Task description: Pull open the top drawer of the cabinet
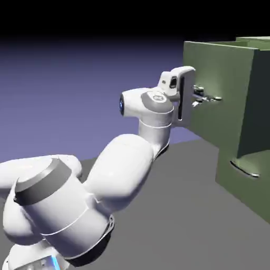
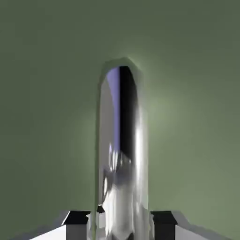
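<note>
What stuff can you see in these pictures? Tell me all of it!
cabinet: one, olive green, at the exterior view's right
top drawer: one, olive green, pulled out from the cabinet
top drawer's handle: one, shiny silver, between the gripper's fingertips
lower handle: one, silver, curved, on the cabinet front below the top drawer
table: one, dark grey, under the arm
backdrop: one, blue-violet, fading to black at the top
arm: one, white with grey parts, reaching toward the drawer
gripper: one, two fingers, shut on the top drawer's handle
</note>
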